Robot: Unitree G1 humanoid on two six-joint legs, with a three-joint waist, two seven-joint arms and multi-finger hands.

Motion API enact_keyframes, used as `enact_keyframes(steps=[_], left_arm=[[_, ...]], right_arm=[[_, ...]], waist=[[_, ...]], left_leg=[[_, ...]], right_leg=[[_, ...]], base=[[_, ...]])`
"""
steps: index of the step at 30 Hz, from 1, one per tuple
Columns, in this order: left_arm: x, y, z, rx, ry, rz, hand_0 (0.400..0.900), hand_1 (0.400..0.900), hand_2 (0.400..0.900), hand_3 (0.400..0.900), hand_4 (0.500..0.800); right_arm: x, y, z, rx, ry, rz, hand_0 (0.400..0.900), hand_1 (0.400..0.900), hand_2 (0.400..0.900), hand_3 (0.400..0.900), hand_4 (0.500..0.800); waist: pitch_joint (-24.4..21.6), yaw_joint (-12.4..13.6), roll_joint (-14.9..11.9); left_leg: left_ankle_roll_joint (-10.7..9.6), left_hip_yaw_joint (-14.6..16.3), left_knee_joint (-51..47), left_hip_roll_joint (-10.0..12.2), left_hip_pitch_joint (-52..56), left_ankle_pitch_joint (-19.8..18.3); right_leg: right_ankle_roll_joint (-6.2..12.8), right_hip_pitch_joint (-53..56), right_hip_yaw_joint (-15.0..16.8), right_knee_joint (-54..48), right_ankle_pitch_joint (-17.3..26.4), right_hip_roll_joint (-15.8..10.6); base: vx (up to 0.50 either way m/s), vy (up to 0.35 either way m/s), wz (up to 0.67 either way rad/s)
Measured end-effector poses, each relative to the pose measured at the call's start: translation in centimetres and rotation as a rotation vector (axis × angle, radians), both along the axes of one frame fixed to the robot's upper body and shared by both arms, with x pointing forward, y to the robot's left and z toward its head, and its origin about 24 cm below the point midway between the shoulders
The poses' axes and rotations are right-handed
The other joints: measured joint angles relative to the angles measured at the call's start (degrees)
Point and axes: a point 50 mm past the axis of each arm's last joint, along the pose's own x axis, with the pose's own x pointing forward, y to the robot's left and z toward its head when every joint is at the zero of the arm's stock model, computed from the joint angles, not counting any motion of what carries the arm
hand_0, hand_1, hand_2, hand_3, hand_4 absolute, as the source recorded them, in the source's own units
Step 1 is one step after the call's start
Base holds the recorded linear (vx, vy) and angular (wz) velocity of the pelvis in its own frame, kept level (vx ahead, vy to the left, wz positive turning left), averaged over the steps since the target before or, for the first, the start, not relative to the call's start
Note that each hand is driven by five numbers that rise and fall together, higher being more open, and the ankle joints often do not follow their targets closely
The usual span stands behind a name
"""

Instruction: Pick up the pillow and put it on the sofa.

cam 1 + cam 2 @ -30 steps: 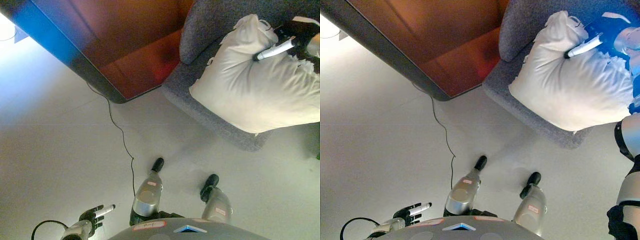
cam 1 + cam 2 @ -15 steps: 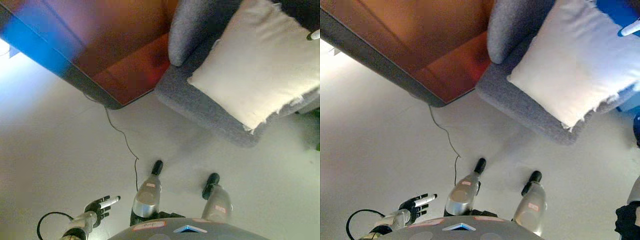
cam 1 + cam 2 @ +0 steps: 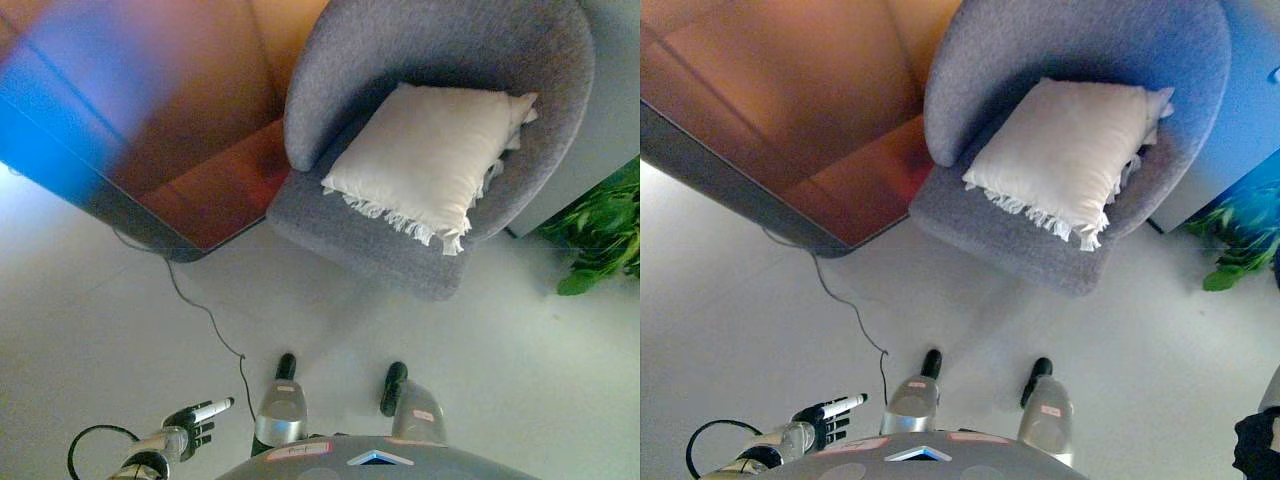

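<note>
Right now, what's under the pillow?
The pillow lies on the grey sofa seat, leaning against its backrest. Only seat fabric shows around it; anything beneath is covered.

Pillow on sofa seat, against backrest; cabinet left of sofa; plant right.

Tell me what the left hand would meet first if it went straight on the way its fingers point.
Probably nothing close: the left hand points right and slightly up over bare floor. Depth is unclear.
</note>
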Motion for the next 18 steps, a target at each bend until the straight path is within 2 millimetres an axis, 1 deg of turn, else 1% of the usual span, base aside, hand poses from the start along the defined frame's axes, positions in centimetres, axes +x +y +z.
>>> enact_keyframes(steps=[4,5,6,8,9,11,13,14,15,18], left_arm=[[1.1,0.2,0.3,0.007,-0.013,-0.006,0.9,0.9,0.9,0.9,0.8],[1.9,0.2,0.5,0.011,-0.028,-0.016,0.9,0.9,0.9,0.9,0.8],[2.3,0.3,0.6,0.021,-0.031,-0.028,0.9,0.9,0.9,0.9,0.8],[2.9,0.4,0.8,0.039,-0.036,-0.033,0.9,0.9,0.9,0.9,0.8],[3.3,0.4,0.9,0.046,-0.031,-0.044,0.9,0.9,0.9,0.9,0.8],[4.3,0.3,1.1,0.056,-0.037,-0.062,0.9,0.9,0.9,0.9,0.8],[5.5,0.1,1.4,0.061,-0.052,-0.074,0.9,0.9,0.9,0.9,0.8],[6.0,0.1,1.5,0.073,-0.057,-0.08,0.9,0.9,0.9,0.9,0.8],[6.3,0.1,1.6,0.076,-0.064,-0.076,0.9,0.9,0.9,0.9,0.8],[7.0,0.1,1.8,0.093,-0.072,-0.064,0.9,0.9,0.9,0.9,0.8]], right_arm=[[-0.1,0.0,-6.3,0.147,0.114,0.074,0.9,0.9,0.9,0.9,0.8],[-0.3,0.1,-8.0,0.182,0.139,0.087,0.9,0.9,0.9,0.9,0.8],[-0.4,0.3,-9.9,0.228,0.156,0.098,0.9,0.9,0.9,0.9,0.8],[-0.9,1.5,-15.0,0.336,0.232,0.118,0.9,0.9,0.9,0.9,0.8],[-1.4,2.2,-17.9,0.393,0.263,0.124,0.9,0.9,0.9,0.9,0.8],[-2.9,4.0,-23.2,0.486,0.367,0.133,0.9,0.9,0.9,0.9,0.8],[-5.2,5.6,-27.9,0.551,0.473,0.122,0.9,0.9,0.9,0.9,0.8],[-6.2,6.5,-29.8,0.586,0.511,0.111,0.9,0.9,0.9,0.9,0.8],[-7.2,7.1,-31.3,0.628,0.542,0.094,0.9,0.9,0.9,0.9,0.8],[-10.6,8.4,-35.2,0.722,0.606,0.022,0.9,0.9,0.9,0.9,0.8]], waist=[[-1.6,-0.2,-1.7],[-1.8,-0.3,-1.9],[-2.0,-0.3,-2.2],[-3.0,-0.6,-2.6],[-3.7,-0.9,-2.6],[-3.9,-1.7,-2.2],[-4.3,-2.2,-1.7],[-4.4,-2.2,-1.4],[-4.5,-2.8,-1.2],[-4.6,-4.1,-1.0]], left_leg=[[0.3,1.6,-0.4,0.0,2.4,-0.3],[0.6,1.8,-0.6,-0.1,2.9,-0.4],[0.7,2.5,-0.8,-0.2,3.5,-0.5],[0.9,3.3,-1.4,-0.5,4.7,-0.6],[1.0,3.8,-1.9,-0.7,5.3,-0.7],[1.0,4.3,-2.2,-1.2,6.5,-0.7],[1.3,4.6,-2.4,-1.8,7.3,-0.9],[1.4,5.2,-2.6,-1.9,7.8,-0.9],[1.6,5.7,-2.7,-2.3,8.1,-1.0],[2.1,6.2,-3.8,-3.2,10.3,-1.2]], right_leg=[[0.57,3.0,0.3,-2.7,0.8,0.1],[0.66,3.7,0.4,-3.5,1.2,0.1],[0.86,4.4,0.7,-4.2,1.7,0.2],[1.27,5.7,1.4,-6.1,2.5,0.3],[1.52,6.4,1.5,-7.1,3.1,0.3],[2.26,8.2,1.9,-9.4,4.4,0.1],[2.9,9.7,2.5,-12.0,6.0,-0.1],[3.2,10.4,2.9,-13.3,6.8,-0.1],[3.49,11.1,3.4,-14.6,7.5,-0.1],[4.08,14.1,3.9,-18.3,9.2,-0.5]], base=[[0.0,0.028,-0.16],[-0.03,0.045,-0.16],[-0.04,0.058,-0.16],[-0.06,0.061,-0.16],[-0.07,0.057,-0.15],[-0.09,0.068,-0.17],[-0.1,0.092,-0.17],[-0.1,0.103,-0.14],[-0.1,0.114,-0.14],[-0.08,0.096,-0.11]])
